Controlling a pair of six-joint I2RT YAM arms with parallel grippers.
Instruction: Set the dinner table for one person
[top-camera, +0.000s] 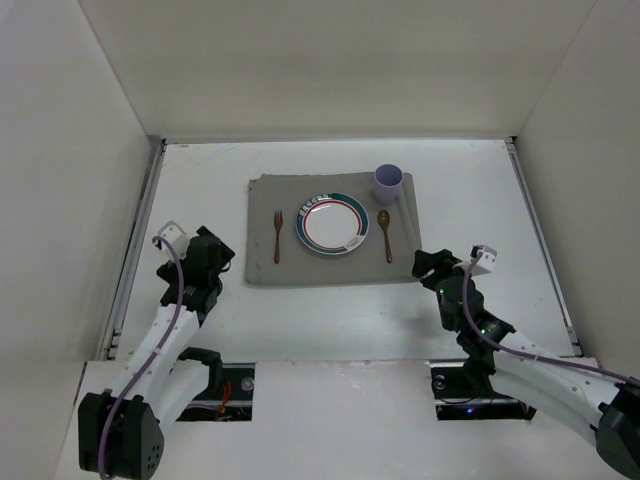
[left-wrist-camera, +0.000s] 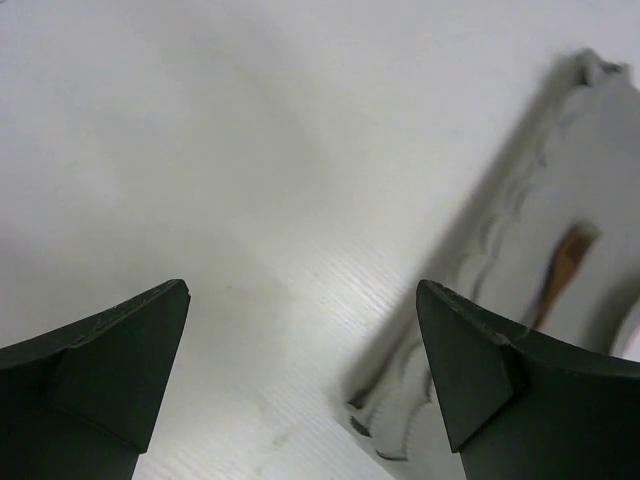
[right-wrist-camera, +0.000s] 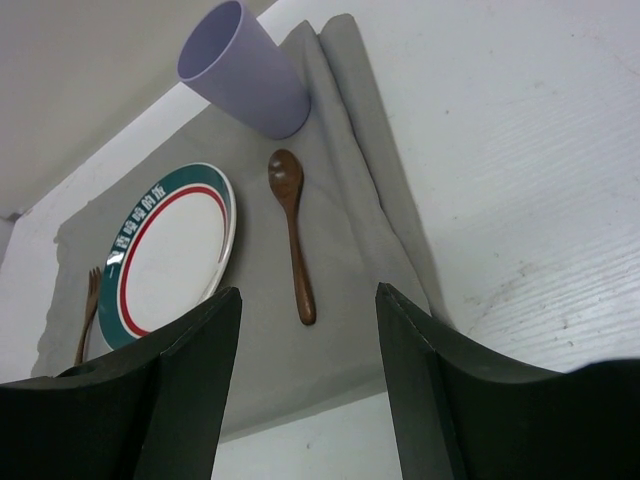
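On the white dinner table (top-camera: 200, 190) lies a grey cloth mat (top-camera: 330, 268). On it sit a white plate with a green and red rim (top-camera: 332, 223), a wooden fork (top-camera: 278, 238) to its left, a wooden spoon (top-camera: 385, 232) to its right and a lilac cup (top-camera: 388, 184) at the far right corner. My left gripper (top-camera: 222, 256) is open and empty just left of the mat. My right gripper (top-camera: 428, 264) is open and empty at the mat's near right corner. The right wrist view shows the plate (right-wrist-camera: 170, 250), spoon (right-wrist-camera: 293, 230), cup (right-wrist-camera: 248, 70) and fork (right-wrist-camera: 88, 312).
White walls enclose the table on three sides. Metal rails (top-camera: 135, 250) run along the left and right edges. The left wrist view shows the mat's frayed corner (left-wrist-camera: 400, 420) and the fork on the mat.
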